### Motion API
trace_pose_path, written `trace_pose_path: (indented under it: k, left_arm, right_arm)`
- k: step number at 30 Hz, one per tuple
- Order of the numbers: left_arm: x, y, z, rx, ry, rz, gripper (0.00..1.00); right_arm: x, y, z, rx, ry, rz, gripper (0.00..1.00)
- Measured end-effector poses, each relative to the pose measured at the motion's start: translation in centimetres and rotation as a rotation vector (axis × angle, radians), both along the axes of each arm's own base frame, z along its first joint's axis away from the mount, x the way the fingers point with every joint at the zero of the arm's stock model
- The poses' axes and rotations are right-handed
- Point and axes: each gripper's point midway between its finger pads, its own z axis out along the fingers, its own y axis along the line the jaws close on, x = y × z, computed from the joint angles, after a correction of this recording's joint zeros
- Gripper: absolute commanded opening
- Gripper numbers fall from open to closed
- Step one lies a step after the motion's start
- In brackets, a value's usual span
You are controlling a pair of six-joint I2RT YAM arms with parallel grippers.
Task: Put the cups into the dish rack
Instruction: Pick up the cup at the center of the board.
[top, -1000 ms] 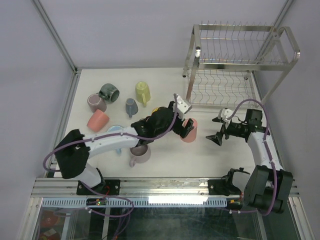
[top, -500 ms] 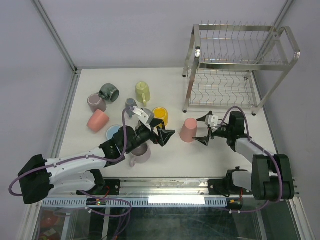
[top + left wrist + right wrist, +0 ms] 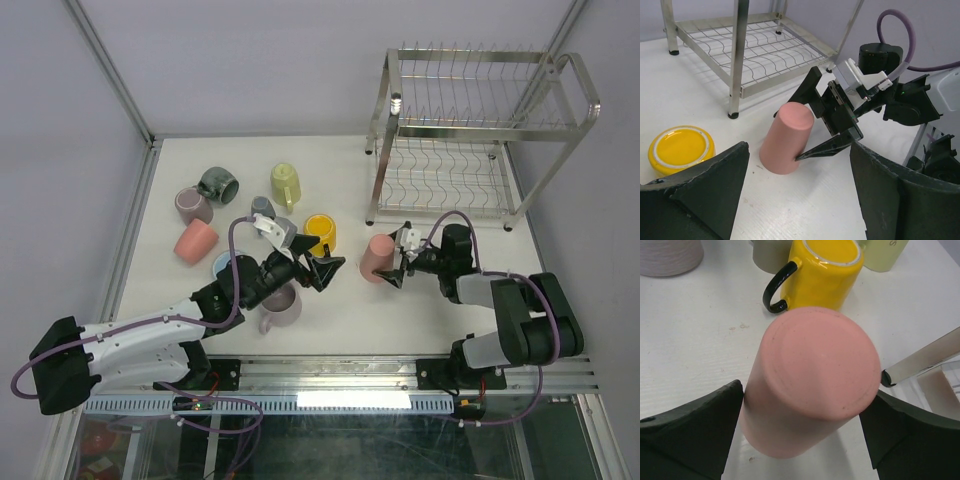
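Sliding in, my right jaws now stand wide astride the pink cup [image 3: 377, 258]; my left jaws, wide too, have retreated. Closing off-centre could topple it.

You work in a robotics lab cell: aluminium frame posts [image 3: 109, 68], plain grey wall panels [image 3: 250, 60] and a white table [image 3: 325, 165] enclose it.

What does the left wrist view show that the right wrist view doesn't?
Left wrist only: the right tool's body and the lower shelf of the dish rack. Right wrist only: the black handle of the yellow mug, a yellow-green cup, a mauve cup. Both: the right tool's open jaws, the upturned pink cup and the yellow mug.
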Motion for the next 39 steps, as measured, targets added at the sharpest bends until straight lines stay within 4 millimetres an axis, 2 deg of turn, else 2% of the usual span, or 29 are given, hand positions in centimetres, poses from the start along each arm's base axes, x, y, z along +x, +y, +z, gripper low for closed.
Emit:
trace_pose_path:
  k: [5, 9, 13, 17, 22, 25, 33, 36, 39]
  left_arm:
    - [0.1, 0.3, -0.2, 0.000, 0.003, 0.013, 0.79]
    - [0.1, 0.4, -0.2, -0.001, 0.004, 0.017, 0.79]
    - [0.1, 0.4, -0.2, -0.001, 0.004, 0.017, 0.79]
    - [0.1, 0.4, -0.2, -0.001, 0.004, 0.017, 0.79]
    - [0.0, 0.5, 0.0, -0.006, 0.001, 0.017, 0.79]
    - [0.0, 0.5, 0.1, -0.009, -0.001, 0.017, 0.79]
    - [0.0, 0.5, 0.1, -0.009, -0.001, 0.017, 0.80]
    - [0.0, 0.5, 0.1, -0.008, -0.001, 0.017, 0.80]
    - [0.0, 0.5, 0.2, -0.010, -0.001, 0.017, 0.80]
  right_arm:
    - [0.2, -0.1, -1.5, -0.012, 0.042, -0.008, 0.73]
    - [0.4, 0.2, -1.0, -0.010, 0.027, 0.016, 0.50]
    - [0.3, 0.1, -0.7, -0.019, 0.023, 0.035, 0.36]
    - [0.0, -0.6, 0.5, -0.010, 0.021, 0.043, 0.32]
    - [0.5, -1.8, 3.7, 0.009, -0.039, 0.030, 0.31]
    - [1.1, -3.3, 5.3, 0.023, -0.053, -0.015, 0.31]
    - [4.7, -7.4, 10.1, 0.039, -0.072, -0.186, 0.31]
    - [6.1, -8.1, 11.2, 0.051, -0.077, -0.242, 0.31]
    - [8.0, -8.8, 11.4, 0.081, -0.058, -0.314, 0.30]
